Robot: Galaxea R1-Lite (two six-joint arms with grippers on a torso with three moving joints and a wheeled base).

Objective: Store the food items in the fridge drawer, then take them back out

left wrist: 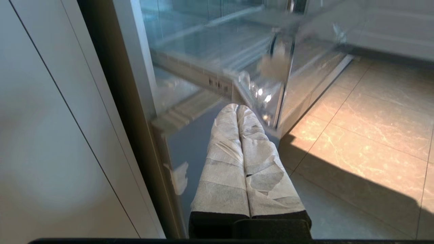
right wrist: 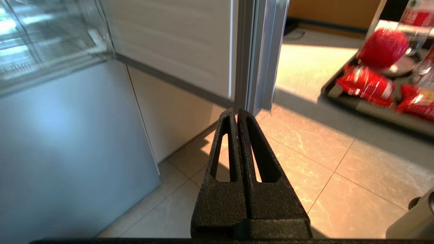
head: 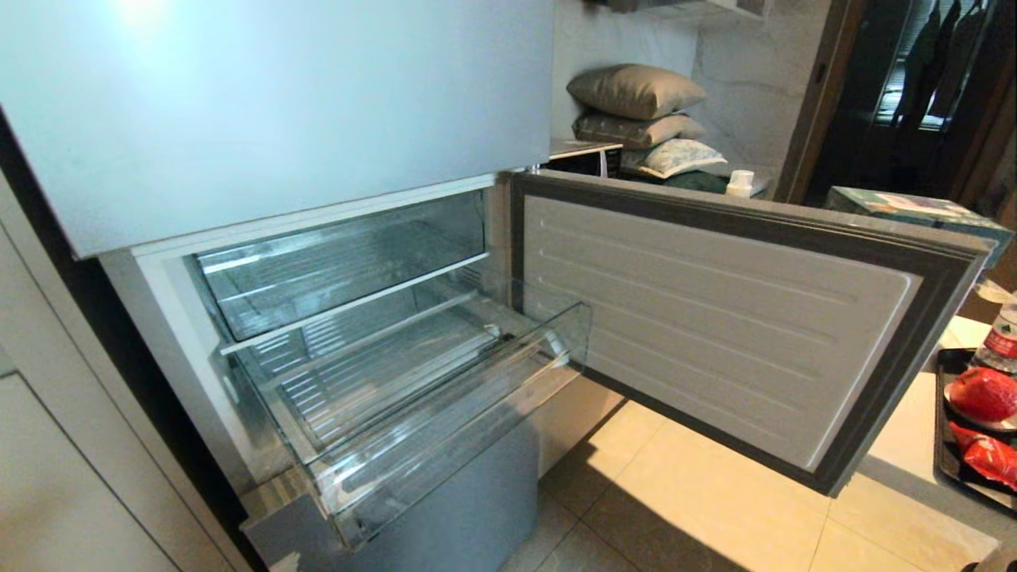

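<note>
So the fridge drawer (head: 413, 397) is pulled out of the open middle section of the fridge (head: 262, 111), clear plastic, ribbed floor, and there's nothing in it as far as I can see. Above it, further back, sits another clear drawer (head: 342, 262). The compartment door (head: 715, 318) is swung wide open to the right of the drawer, inner white panel facing out, dark gasket all round it. The food items are way off from the drawer, past the far edge of that door, on a dark tray (head: 949, 461) on a pale counter: a round glossy red ball (head: 984, 393) on a little plate and a crinkly red packet (head: 989, 457) just beside it. My right wrist camera shows a second red packet (right wrist: 415, 103) on the same tray next to the first one. There's also a bottle (head: 1003, 338) behind the tray, only partly in view. My left gripper (left wrist: 237, 107) has its white-wrapped fingers (left wrist: 223, 162) pressed flat together, holding nothing, hanging low just under the front corner of the drawer, in front of the grey bottom door of the fridge. My right gripper (right wrist: 236, 112) is the same deal, black fingers (right wrist: 252, 149) closed tight on nothing, pointing at the outer edge of the open door over the beige floor tiles (right wrist: 339, 176). Some pillows (head: 636, 91) are stacked behind the door.
</note>
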